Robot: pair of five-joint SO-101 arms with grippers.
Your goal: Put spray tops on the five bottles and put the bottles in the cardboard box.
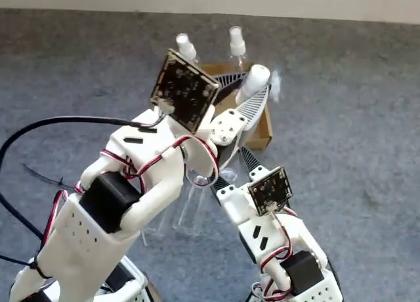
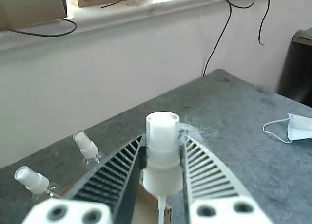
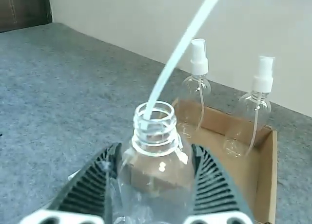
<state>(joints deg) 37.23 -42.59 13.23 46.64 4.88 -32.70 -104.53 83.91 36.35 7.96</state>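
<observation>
The left gripper (image 2: 163, 145) is clamped on the top (image 2: 162, 156), seen upper centre in the high view over the box (image 1: 261, 136). It holds the top tube-end down so that the tube (image 3: 181, 51) feeds into the neck of the bottle (image 3: 153, 160). The right gripper (image 3: 155, 155) is closed around that open bottle's body, neck up, just short of the box, evidently to steady it while the top goes on. A capped bottle (image 3: 196, 95) and its neighbour (image 3: 257, 112) stand at the box's far wall, likely to keep the near part free for the rest.
</observation>
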